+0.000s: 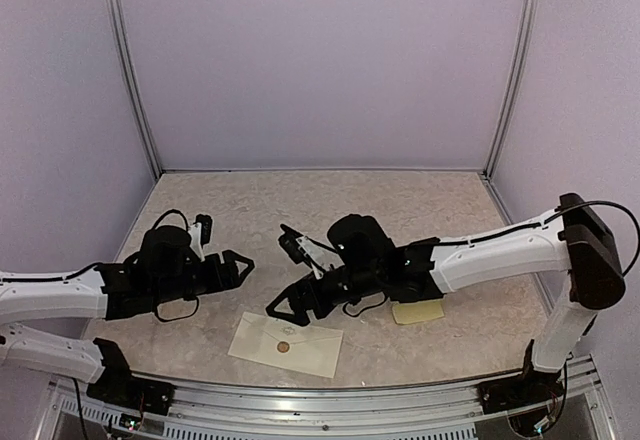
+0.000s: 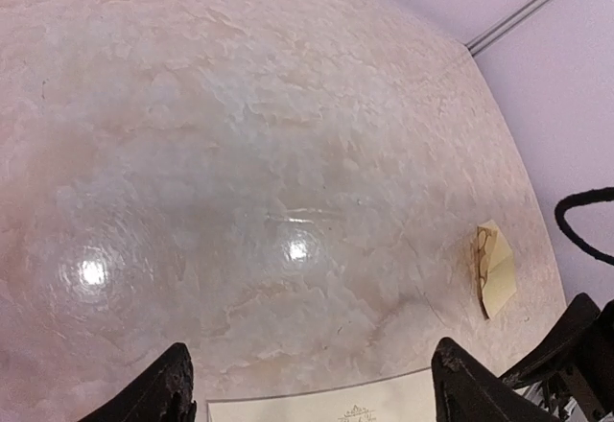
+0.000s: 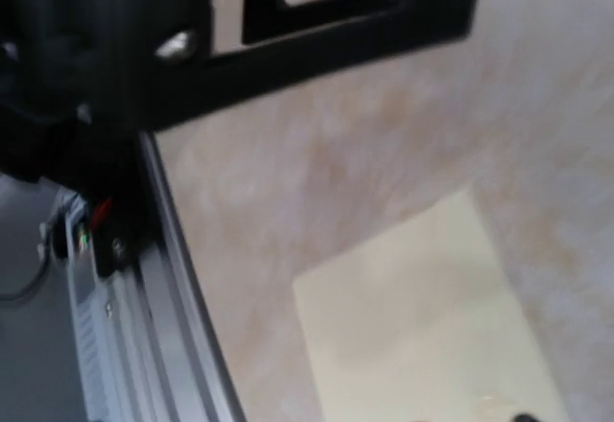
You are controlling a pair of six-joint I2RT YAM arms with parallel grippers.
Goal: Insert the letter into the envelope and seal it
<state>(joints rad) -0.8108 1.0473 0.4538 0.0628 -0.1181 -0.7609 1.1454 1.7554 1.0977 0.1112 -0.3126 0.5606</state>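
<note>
The cream envelope (image 1: 300, 345) lies flat near the table's front edge, its pointed flap down with a round brown sticker (image 1: 283, 346) on the tip. No letter is in view. My left gripper (image 1: 243, 270) hangs open just up and left of the envelope; in the left wrist view its fingertips (image 2: 165, 389) stand wide apart over the envelope's edge (image 2: 326, 410). My right gripper (image 1: 281, 309) is open above the envelope's upper edge. The right wrist view is blurred and shows the envelope (image 3: 432, 326) below, but not its own fingers.
A small yellow-tan sticker sheet (image 1: 418, 311) lies right of the envelope, also seen as a curled sheet (image 2: 494, 269). A metal rail (image 3: 144, 326) runs along the table's near edge. The left arm's black gripper body (image 3: 288, 29) fills the top of the right wrist view.
</note>
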